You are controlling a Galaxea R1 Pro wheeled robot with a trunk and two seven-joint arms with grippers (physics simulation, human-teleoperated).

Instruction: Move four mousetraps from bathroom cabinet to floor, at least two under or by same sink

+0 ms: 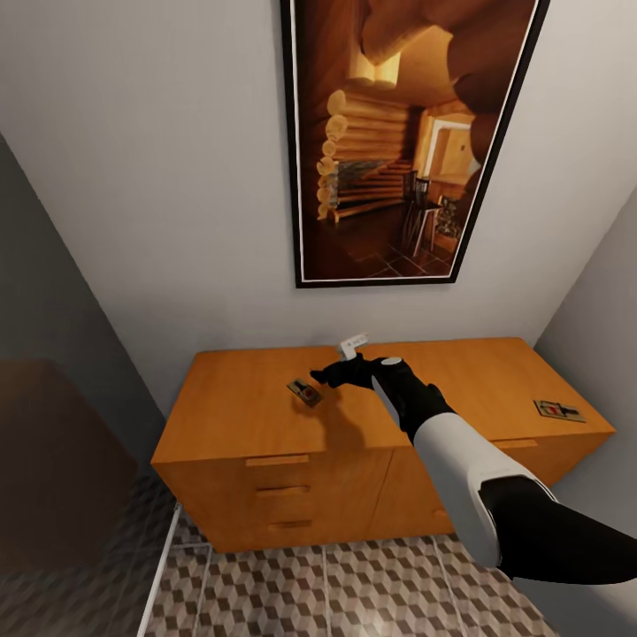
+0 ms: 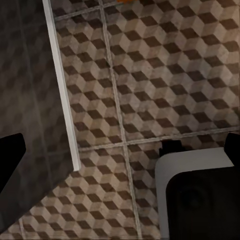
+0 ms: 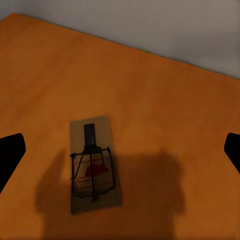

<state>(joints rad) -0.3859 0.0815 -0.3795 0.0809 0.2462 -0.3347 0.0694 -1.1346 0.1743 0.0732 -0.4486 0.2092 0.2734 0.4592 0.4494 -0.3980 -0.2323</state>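
No writing, label, brand or number can be read anywhere here; the small white part fixed to the right gripper [image 1: 323,375] carries marks too blurred to make out

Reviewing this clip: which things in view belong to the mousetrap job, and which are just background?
Part of the job:
- mousetrap on the cabinet top, below the open right gripper
- second mousetrap near the cabinet's right end
- cabinet
- bathroom floor

Just background:
- framed picture of a log interior on the wall
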